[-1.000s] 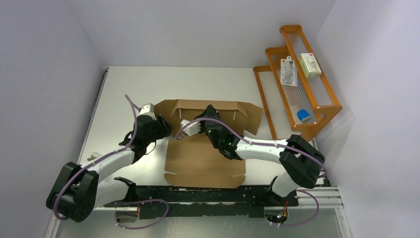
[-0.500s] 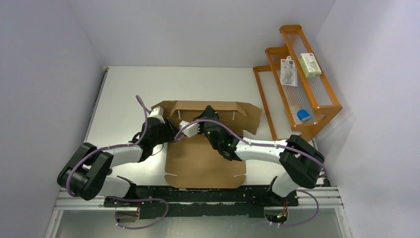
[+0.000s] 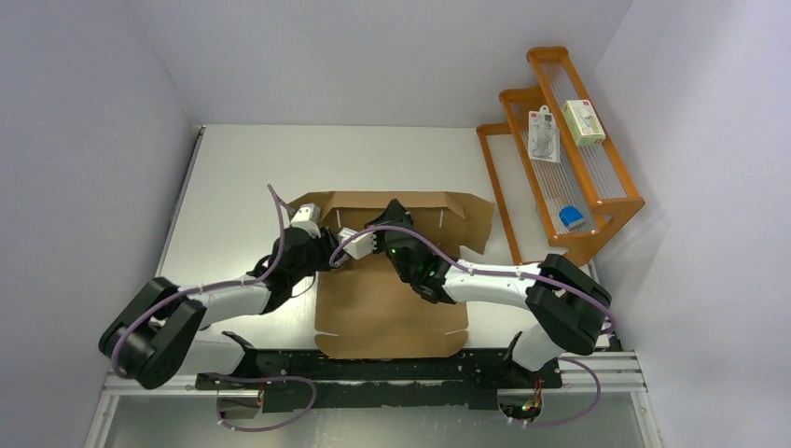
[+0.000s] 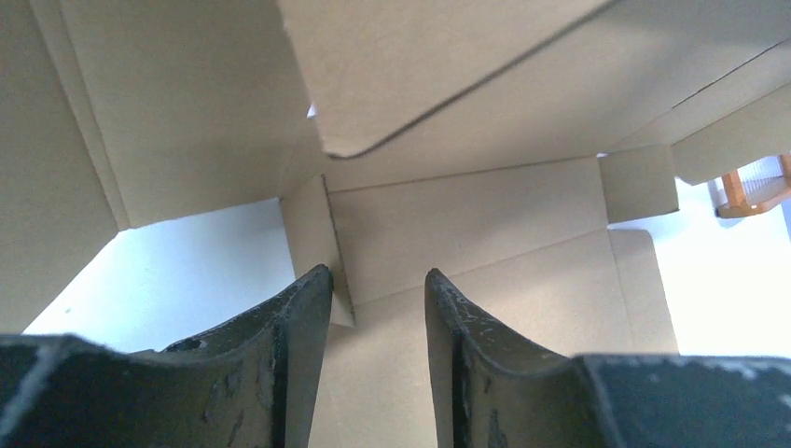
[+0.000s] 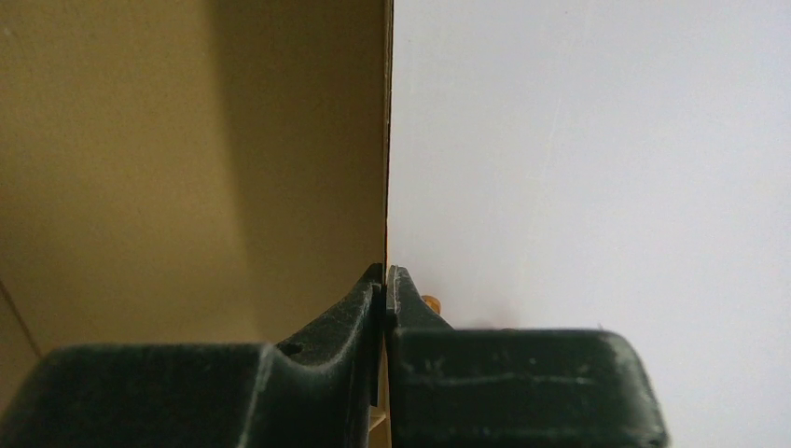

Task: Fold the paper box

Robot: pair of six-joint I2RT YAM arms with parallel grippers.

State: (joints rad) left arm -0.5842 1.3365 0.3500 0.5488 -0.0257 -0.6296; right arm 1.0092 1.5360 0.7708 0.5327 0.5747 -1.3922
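Note:
The paper box (image 3: 387, 313) is a brown cardboard sheet in the middle of the table. Its base panel lies flat and its far wall and side flaps are raised. My right gripper (image 3: 392, 211) is at the top of the far wall. In the right wrist view it (image 5: 385, 273) is shut on the thin edge of a cardboard panel (image 5: 187, 168). My left gripper (image 3: 326, 254) is at the box's far left corner. In the left wrist view it (image 4: 373, 280) is open and empty, just above the base panel (image 4: 485, 271), beside a small tab (image 4: 306, 233).
An orange wire-fronted rack (image 3: 569, 149) stands at the right edge with small white packages (image 3: 544, 133) and a blue item (image 3: 571, 217) on it. Grey walls close in the table on three sides. A black rail (image 3: 373, 369) runs along the near edge.
My left arm has swung right and forward, bringing its gripper from beside the box's left flap to the far left corner. The right gripper has kept its hold on the far wall.

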